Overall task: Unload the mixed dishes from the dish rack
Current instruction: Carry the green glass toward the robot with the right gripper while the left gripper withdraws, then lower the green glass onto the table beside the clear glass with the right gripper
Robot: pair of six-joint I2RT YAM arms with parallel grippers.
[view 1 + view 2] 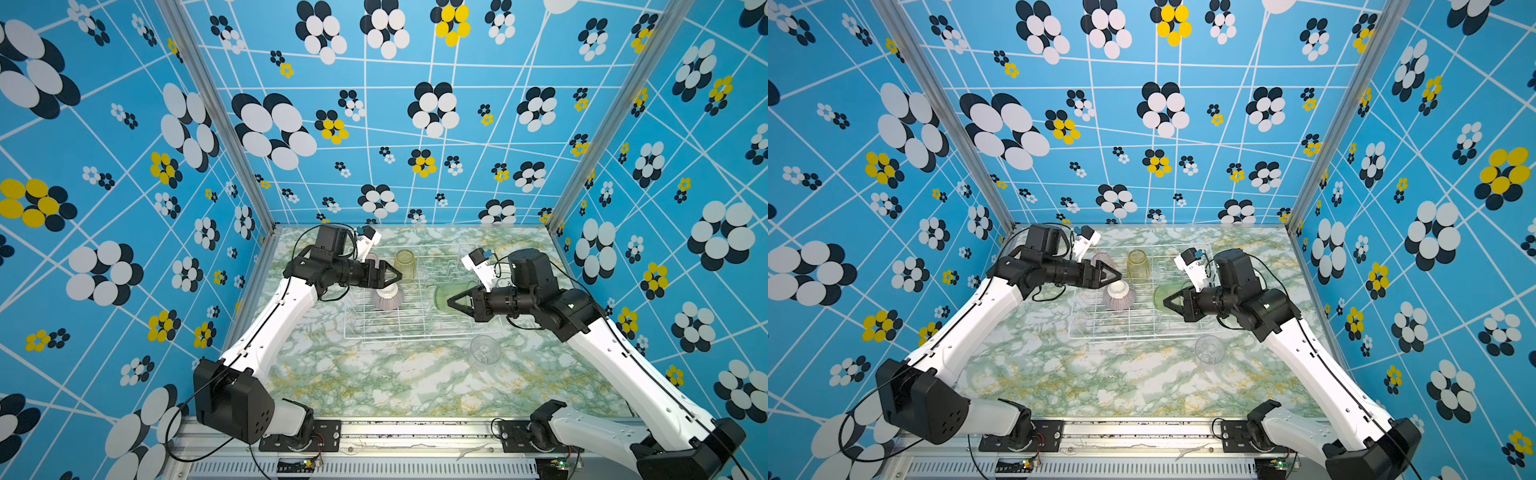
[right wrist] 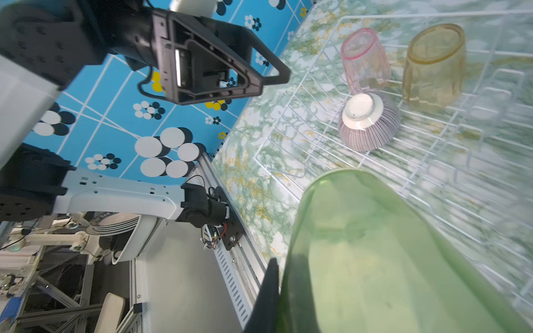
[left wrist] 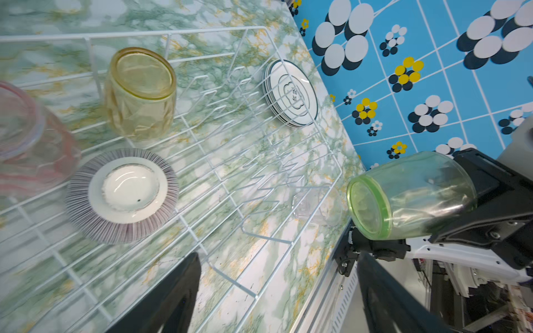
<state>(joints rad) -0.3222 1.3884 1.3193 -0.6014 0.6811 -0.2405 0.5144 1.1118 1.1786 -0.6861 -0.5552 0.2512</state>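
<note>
- Your right pincer [image 1: 451,301] is pinching the green tumbler [image 3: 409,196] at its mouth end. The tumbler lies on its side in the air, over the rack's right part, with its base toward the left arm.
- Your left pincer [image 1: 395,275] is spread wide and holds nothing. It hangs above the bowl [image 1: 387,297].
- The rack [image 3: 187,31] sits on the tabletop [image 1: 374,386], toward the far side.
- The bowl lies upside down in the rack's left part.
- The yellow tumbler [image 1: 405,264] and pink tumbler [image 2: 364,60] stand mouth-down in the rack, behind the bowl.
- The clear tumbler [image 1: 484,353] is on the tabletop, just outside the rack's near edge.
- The plates [image 3: 290,93] are stacked at the rack's right rim. You cannot tell whether they are inside or outside it.
</note>
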